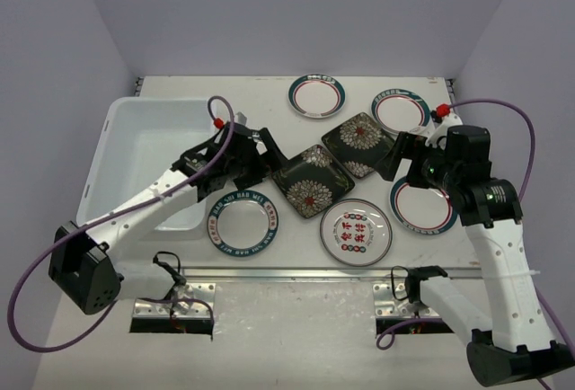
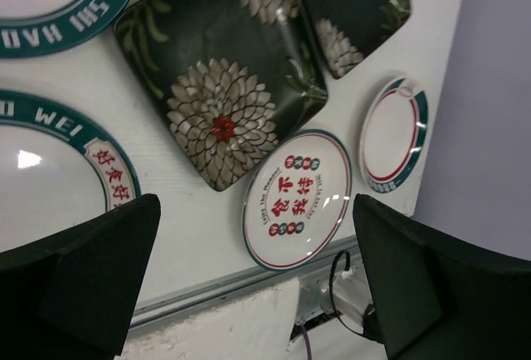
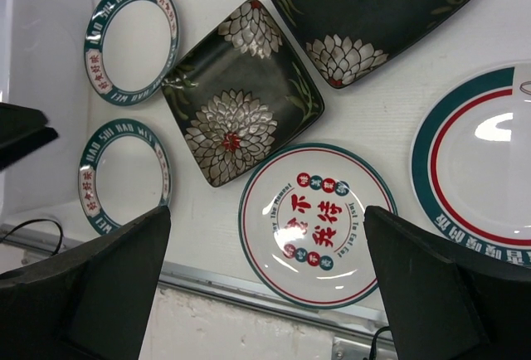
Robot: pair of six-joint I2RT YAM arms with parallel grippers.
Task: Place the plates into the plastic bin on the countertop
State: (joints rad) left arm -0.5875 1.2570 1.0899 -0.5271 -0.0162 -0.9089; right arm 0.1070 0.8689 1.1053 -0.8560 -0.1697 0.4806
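both hands are spread wide and hold nothing: the left hand (image 1: pixel 262 163) hangs well above the table (image 1: pixel 269 93) at the left edge of the nearer black square plate (image 1: pixel 313 181), and the right hand (image 1: pixel 395 158) hovers between the farther black square plate (image 1: pixel 359 143) and a red-ringed plate (image 1: pixel 422 206). the plastic bin (image 1: pixel 148 152) sits at the far left, just beside the left arm, and no plate shows in the part of it that is visible; the plates all lie flat on the table, with a teal-lettered plate (image 1: pixel 243 219) and the red-character plate (image 1: pixel 356 231) nearest the metal rail (image 1: pixel 296 273). the left hand looks to be lining up on the nearer square plate, the closest square one to the bin. its raised rim is the only purchase, so one finger should go outside that edge and one inside, closing on the lip, not pressing down on the centre. lift before swinging left, since the teal-lettered plate lies just beside it and the bin wall must be cleared.
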